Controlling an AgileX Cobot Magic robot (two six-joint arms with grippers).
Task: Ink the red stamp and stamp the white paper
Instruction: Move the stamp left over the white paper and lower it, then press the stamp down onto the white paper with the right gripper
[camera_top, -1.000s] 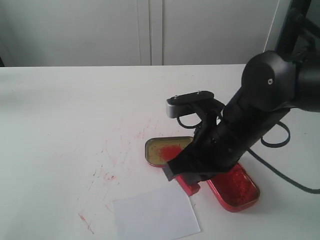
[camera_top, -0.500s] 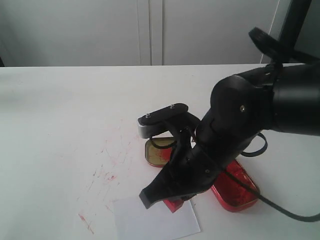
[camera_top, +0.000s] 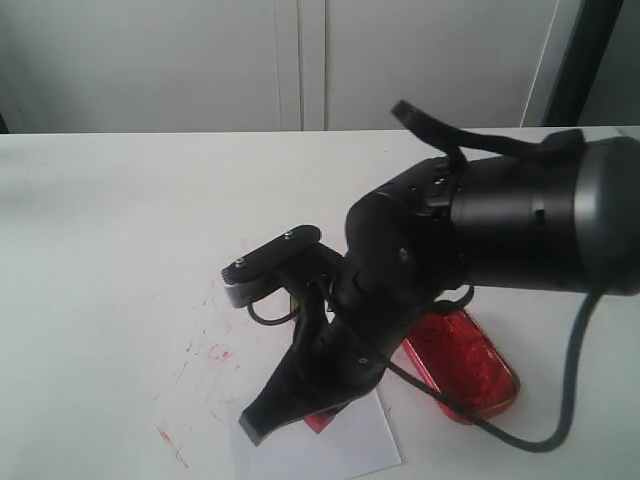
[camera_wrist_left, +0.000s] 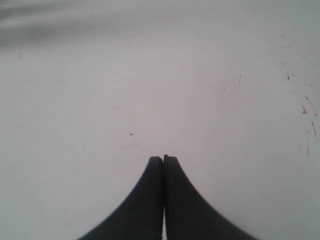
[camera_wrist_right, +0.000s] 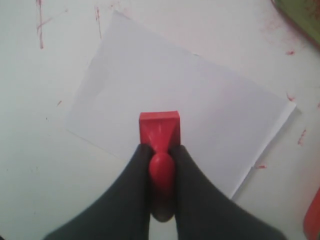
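The red stamp (camera_wrist_right: 159, 125) is held by its knobbed handle, with my right gripper (camera_wrist_right: 160, 150) shut on it. Its square base points down over the white paper (camera_wrist_right: 185, 90), towards the sheet's near-middle; whether it touches the sheet cannot be told. In the exterior view the stamp (camera_top: 320, 420) peeks out under the right gripper (camera_top: 300, 415) over the middle of the white paper (camera_top: 360, 448), and the arm hides part of the sheet. My left gripper (camera_wrist_left: 163, 159) is shut on nothing over bare tabletop and is out of the exterior view.
The red oval ink tin (camera_top: 465, 362) lies just right of the paper, its edge (camera_wrist_right: 314, 220) showing in the right wrist view. The gold tin lid (camera_wrist_right: 305, 12) is mostly hidden behind the arm. Red scratch marks (camera_top: 215, 352) streak the white table (camera_top: 120, 230).
My right arm swung left and towards the front, carrying the red stamp from beside the tins to over the white paper. It now hides the gold lid.
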